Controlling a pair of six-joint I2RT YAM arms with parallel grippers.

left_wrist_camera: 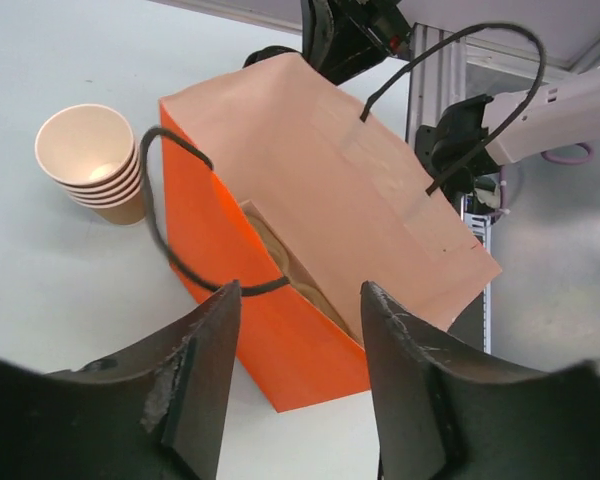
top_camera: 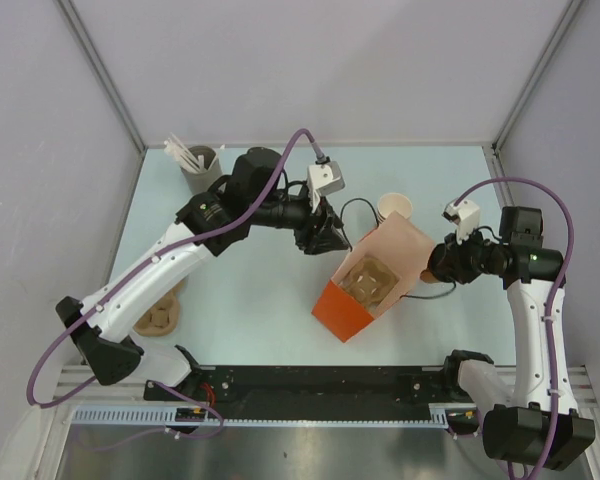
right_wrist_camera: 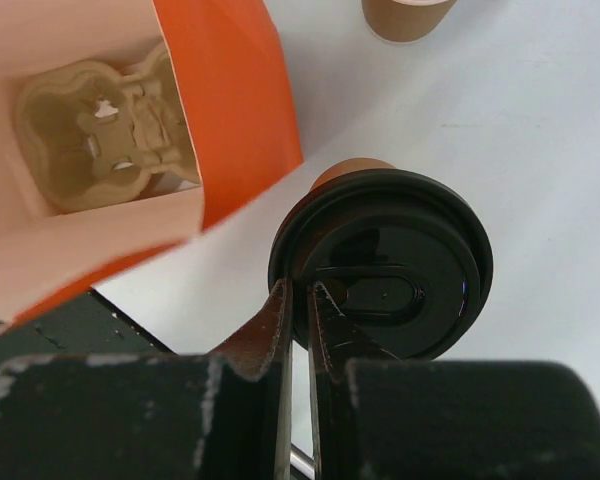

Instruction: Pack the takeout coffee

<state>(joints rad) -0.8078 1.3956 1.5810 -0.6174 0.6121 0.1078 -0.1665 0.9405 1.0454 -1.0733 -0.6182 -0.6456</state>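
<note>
The takeout coffee (right_wrist_camera: 380,262), a tan cup under a black lid, is held up off the table just right of the orange paper bag (right_wrist_camera: 230,130). My right gripper (right_wrist_camera: 300,298) is shut on the lid's near rim. From above, the coffee (top_camera: 438,290) is mostly hidden under the right gripper (top_camera: 442,268). The bag (top_camera: 345,305) leans open, with a cardboard cup carrier (top_camera: 370,280) inside. My left gripper (left_wrist_camera: 300,292) is open at the bag's left side; the bag's black handle (left_wrist_camera: 165,215) curves just ahead of its left finger (left_wrist_camera: 205,370), and nothing lies between the jaws.
A stack of lidless tan cups (top_camera: 395,208) stands behind the bag, also seen from the left wrist as cups (left_wrist_camera: 90,160). A grey holder with white sticks (top_camera: 198,165) sits at the back left. A spare cardboard carrier (top_camera: 160,315) lies by the left arm.
</note>
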